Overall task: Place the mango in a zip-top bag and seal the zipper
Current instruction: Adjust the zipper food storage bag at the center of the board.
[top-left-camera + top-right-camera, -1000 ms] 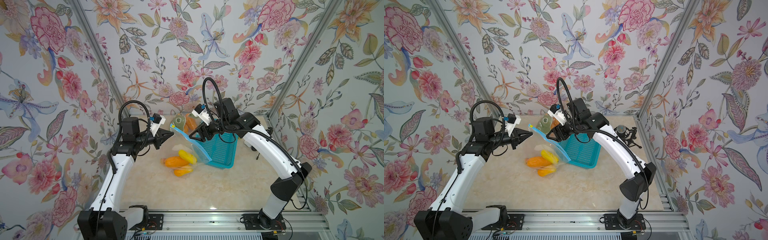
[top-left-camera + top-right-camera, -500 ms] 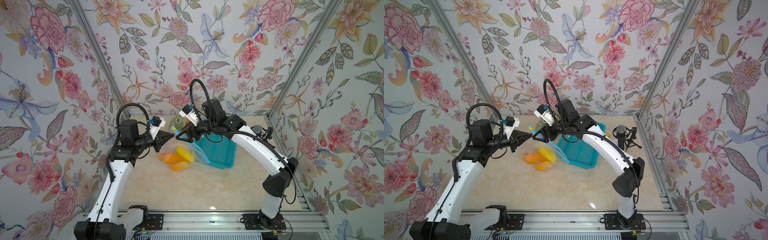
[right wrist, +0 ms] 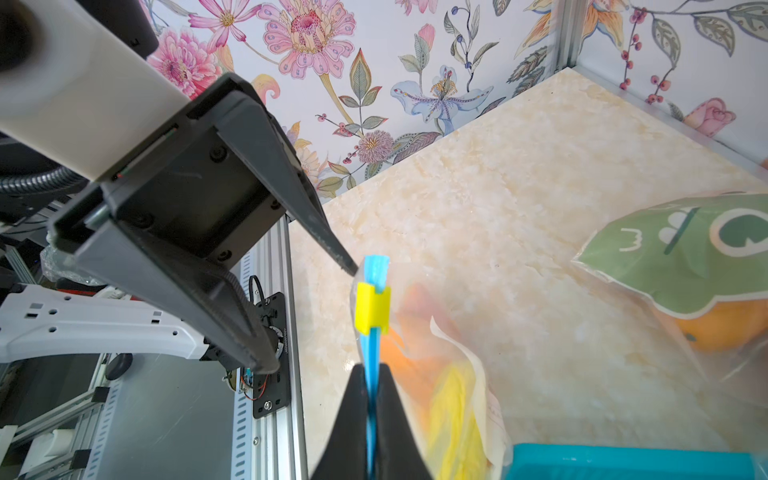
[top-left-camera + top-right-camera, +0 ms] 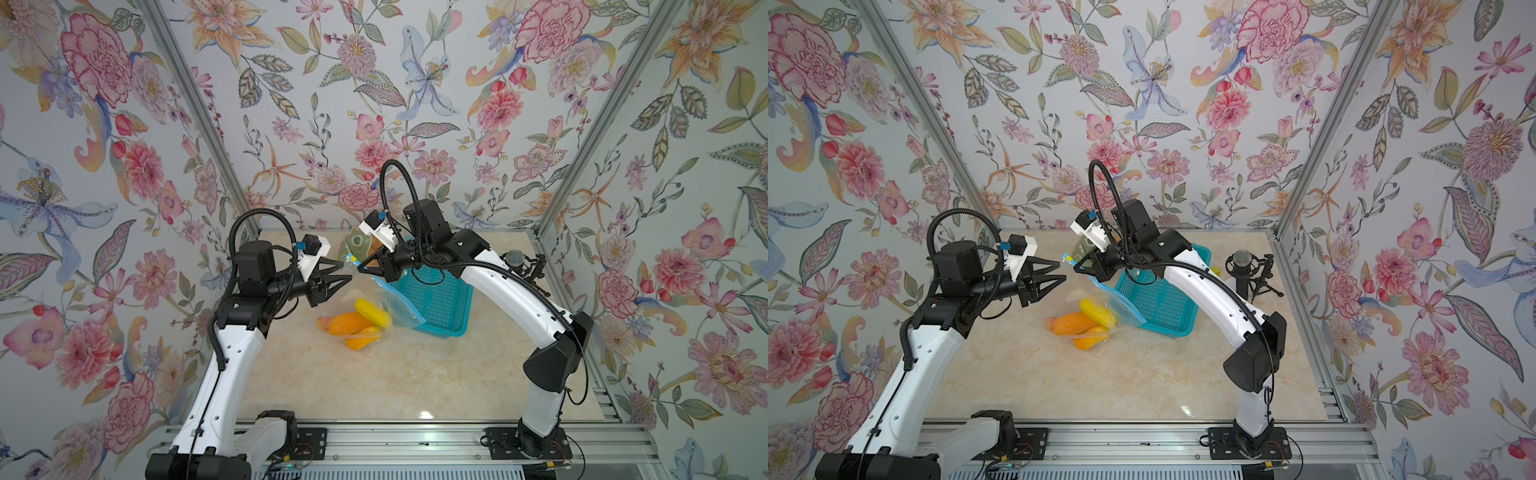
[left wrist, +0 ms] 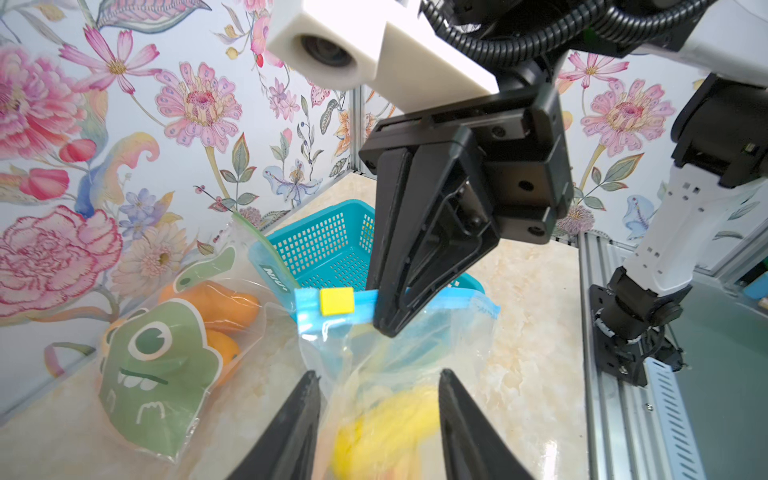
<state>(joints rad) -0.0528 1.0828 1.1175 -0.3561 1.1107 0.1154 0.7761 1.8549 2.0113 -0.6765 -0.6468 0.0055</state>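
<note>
1. Just right of centre in both top views: teal basket (image 4: 432,299), right beside the zip-top bag (image 4: 399,309); farther right, a microphone on a tripod (image 4: 1241,266).
2. Toward the back wall: green monster-print bag (image 5: 158,365) with orange fruit inside.
3. Inside the clear zip-top bag, low on the marble table (image 4: 374,382): the mango (image 4: 347,323), next to yellow fruit.
4. Right gripper (image 3: 372,370): extended from the right, pinched flat on the blue zipper strip (image 3: 376,266), just short of the yellow slider (image 3: 372,307).
5. Left gripper (image 5: 378,374): roughly level, fingers apart, gripping nothing, tips near the strip's end.
</note>
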